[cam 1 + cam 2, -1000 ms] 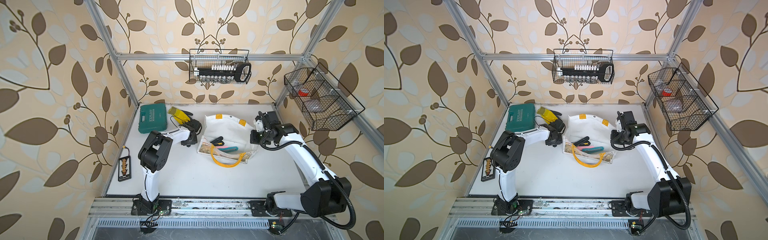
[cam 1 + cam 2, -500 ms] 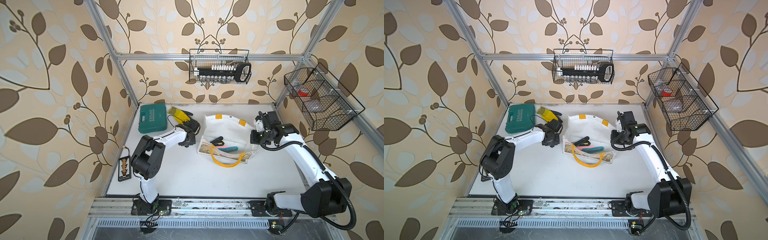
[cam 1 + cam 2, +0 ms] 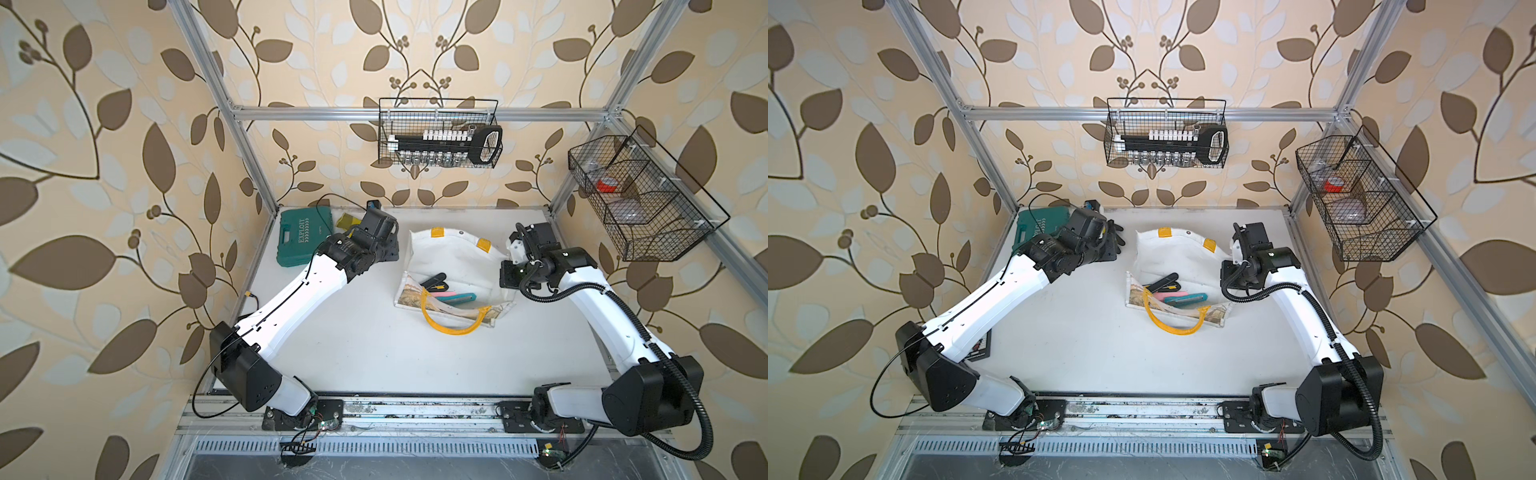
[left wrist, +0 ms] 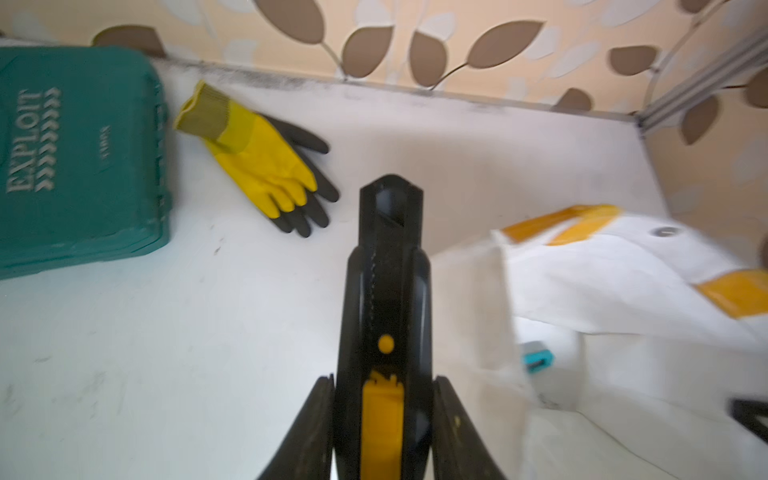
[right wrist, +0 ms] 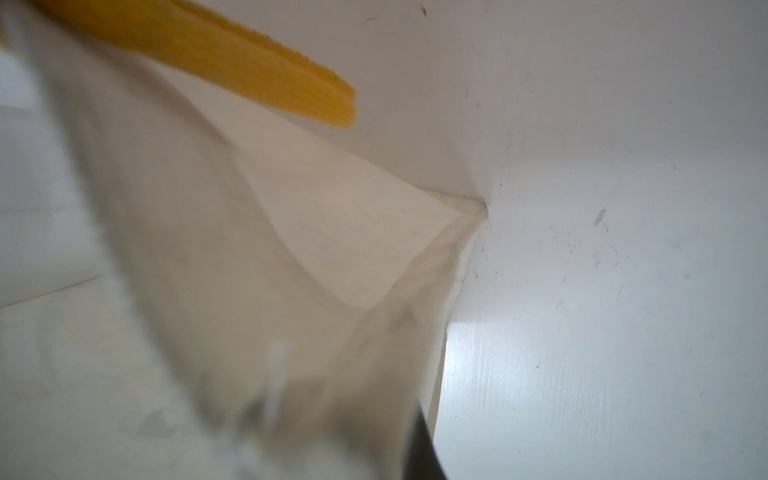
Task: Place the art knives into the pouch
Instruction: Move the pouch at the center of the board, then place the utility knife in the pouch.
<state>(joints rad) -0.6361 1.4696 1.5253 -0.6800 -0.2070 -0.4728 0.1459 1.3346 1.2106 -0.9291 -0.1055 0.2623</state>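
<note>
Left wrist: left tool (image 4: 384,388) grips art knife (image 4: 390,257); right tool (image 3: 508,277) pinches pouch (image 3: 449,257).

The art knife (image 4: 388,266) has its rear cut off between the pincers; beside the right pincer the pouch (image 4: 602,282) is blurred

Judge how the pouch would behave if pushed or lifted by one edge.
Probably floppy: the pouch has a curving, sagging rim, and its wall creases in the right wrist view. Likely light for its size: the sides look thin. A push would probably crumple or slide it, not tip it, since the right tool holds its rim up.
</note>
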